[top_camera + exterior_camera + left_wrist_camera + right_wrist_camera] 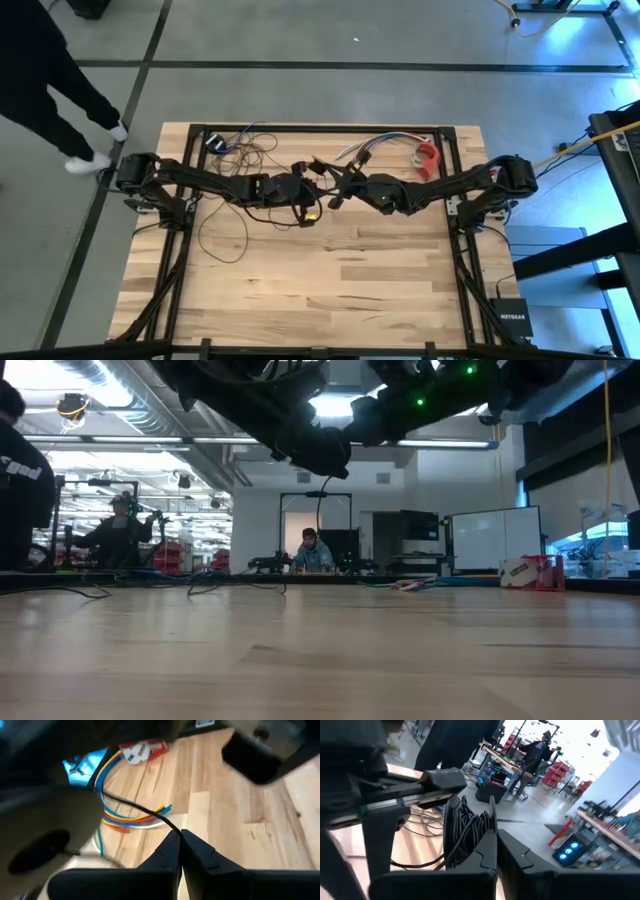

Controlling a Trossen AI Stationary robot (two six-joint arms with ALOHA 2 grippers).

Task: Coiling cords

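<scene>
Item 1: cords (238, 150), loose loops on tabletop (330, 290), far-left side. My left pincer (180, 837) clenched on 1 strand; my right pincer (496, 836) clenched against a coiled bunch, both raised mid-tabletop. Multicoloured wires (131, 820) beside.

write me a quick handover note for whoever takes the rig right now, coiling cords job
Left gripper: shut on the cord, raised mid-table.
Right gripper: shut on a bundle of loops of the same cord, facing the left one.
Done: part of the cord is gathered between the grippers.
Left: loose cord trails over the table under the left arm and toward the far-left corner; coil it in.
Ignore the multicoloured wires.
</scene>
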